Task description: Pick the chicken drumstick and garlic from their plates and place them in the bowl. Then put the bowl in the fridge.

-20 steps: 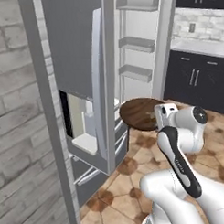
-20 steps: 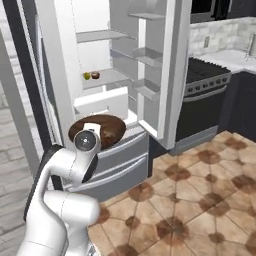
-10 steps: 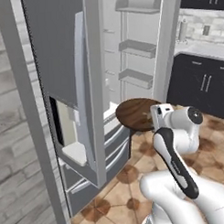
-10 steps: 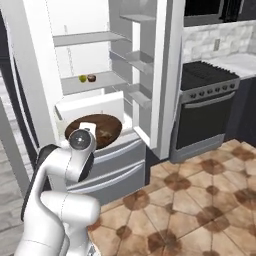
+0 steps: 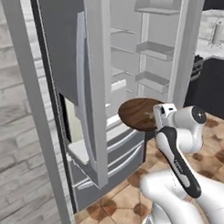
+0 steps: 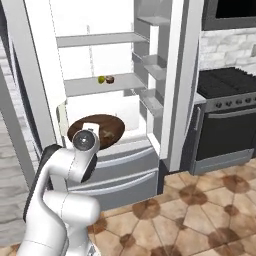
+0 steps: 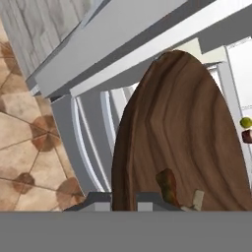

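Observation:
The dark wooden bowl (image 5: 136, 114) hangs level in front of the open fridge (image 5: 130, 58), above its lower drawers. My gripper (image 5: 159, 116) is shut on the bowl's near rim. In the right base view the bowl (image 6: 109, 128) sits just before the white inside of the fridge (image 6: 95, 86), with the gripper (image 6: 91, 128) at its near edge. The hand view looks along the bowl (image 7: 182, 128): the reddish-brown chicken drumstick (image 7: 167, 184) and the pale garlic (image 7: 198, 199) lie inside it. The gripper (image 7: 124, 199) clamps the rim. The plates are out of view.
The fridge's left door (image 5: 88, 87) stands open close to the bowl's left. The right door's bins (image 6: 152, 60) jut out on the right. Two small foods (image 6: 106, 79) rest on the middle shelf. Grey drawers (image 6: 125, 170) lie below. A stove (image 6: 225, 115) is at the right.
The whole picture has shifted: the base has driven closer to the fridge. The bowl stays in my grip and now sits nearer the fridge opening.

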